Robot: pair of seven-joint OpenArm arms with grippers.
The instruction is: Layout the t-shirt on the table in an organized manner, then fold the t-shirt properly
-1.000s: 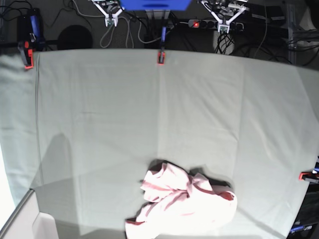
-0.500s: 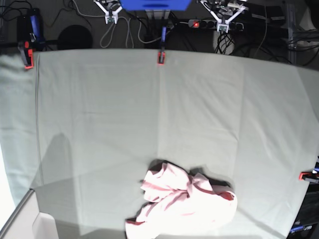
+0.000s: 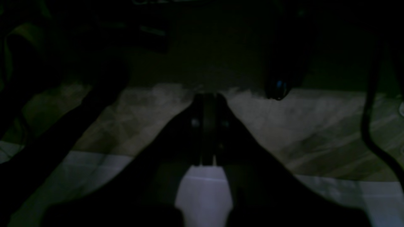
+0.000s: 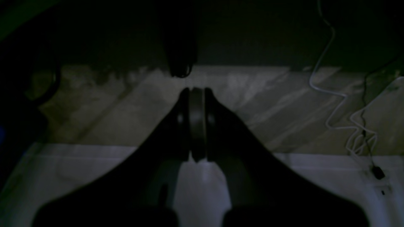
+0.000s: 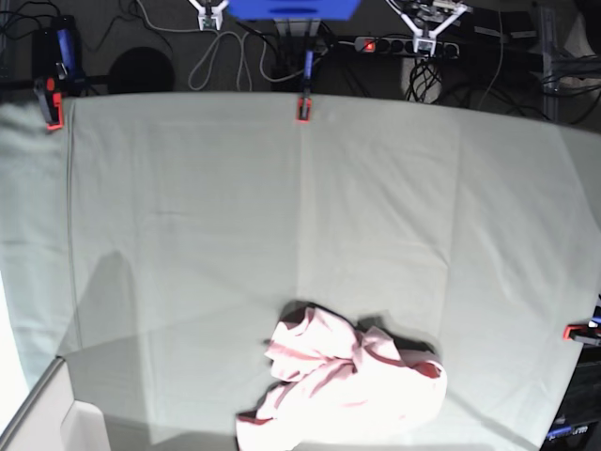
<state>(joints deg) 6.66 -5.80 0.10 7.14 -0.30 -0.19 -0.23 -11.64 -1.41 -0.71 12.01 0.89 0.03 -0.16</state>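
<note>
Both my grippers are clenched on nothing: left gripper [image 3: 206, 97] and right gripper [image 4: 196, 91] show dark fingers pressed flat together, hanging past the table's far edge, over a dim floor. White cables [image 4: 334, 94] trail there.

T-shirt [image 5: 343, 381]: soft pale pink cotton, crumpled in a rumpled heap near the table's [image 5: 188, 235] front edge, right of centre. Table cover is creased pale grey-green cloth, flat and wide. Red-and-black clamps [image 5: 302, 108] grip its edges. No containers in view.

t-shirt [image 5: 344, 388] lettering hidden; bottom edge cropped
</note>
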